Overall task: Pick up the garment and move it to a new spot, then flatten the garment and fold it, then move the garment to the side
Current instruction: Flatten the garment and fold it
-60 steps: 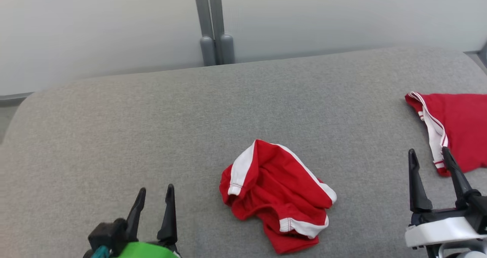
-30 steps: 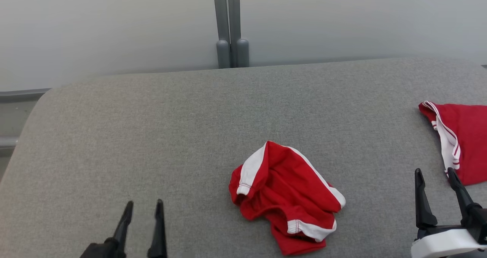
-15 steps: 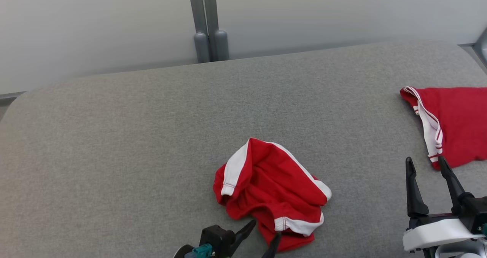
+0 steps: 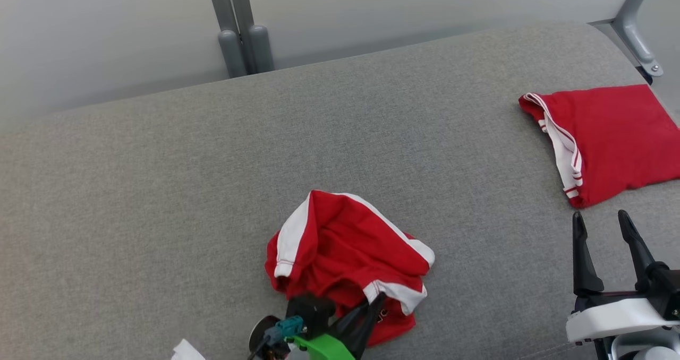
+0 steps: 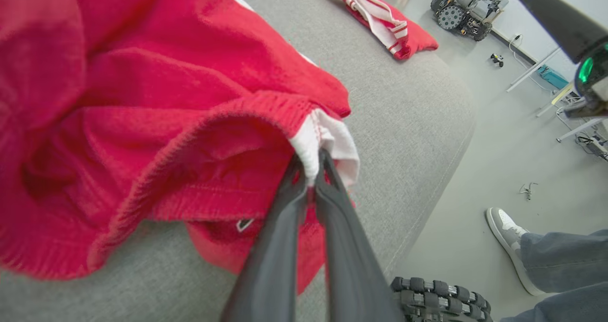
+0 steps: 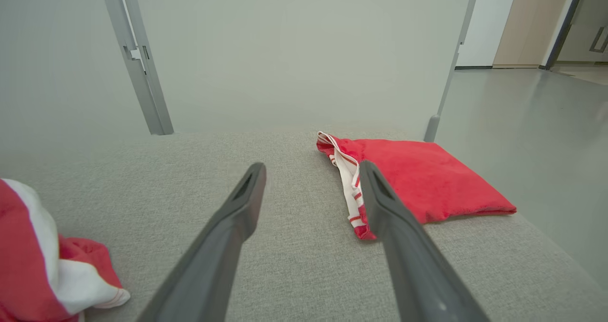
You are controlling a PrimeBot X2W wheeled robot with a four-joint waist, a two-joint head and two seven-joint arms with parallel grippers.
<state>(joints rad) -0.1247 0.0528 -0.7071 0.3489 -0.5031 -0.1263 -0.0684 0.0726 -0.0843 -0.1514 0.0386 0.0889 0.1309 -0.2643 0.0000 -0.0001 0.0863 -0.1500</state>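
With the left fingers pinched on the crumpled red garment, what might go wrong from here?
The left fingers pinch only a thin bit of white hem on the crumpled garment; it may slip out on lifting.
Held at one point, it would likely hang bunched, hard to flatten; the right fingers stand open, apart from it.
It lies near the front edge of the cushion; a slip could drop it to the floor beside a person's shoe.

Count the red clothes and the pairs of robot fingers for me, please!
Red clothes: 2 (crumpled garment, folded garment)
Pairs of robot fingers: 2 (left fingers, right fingers)
Total: 4
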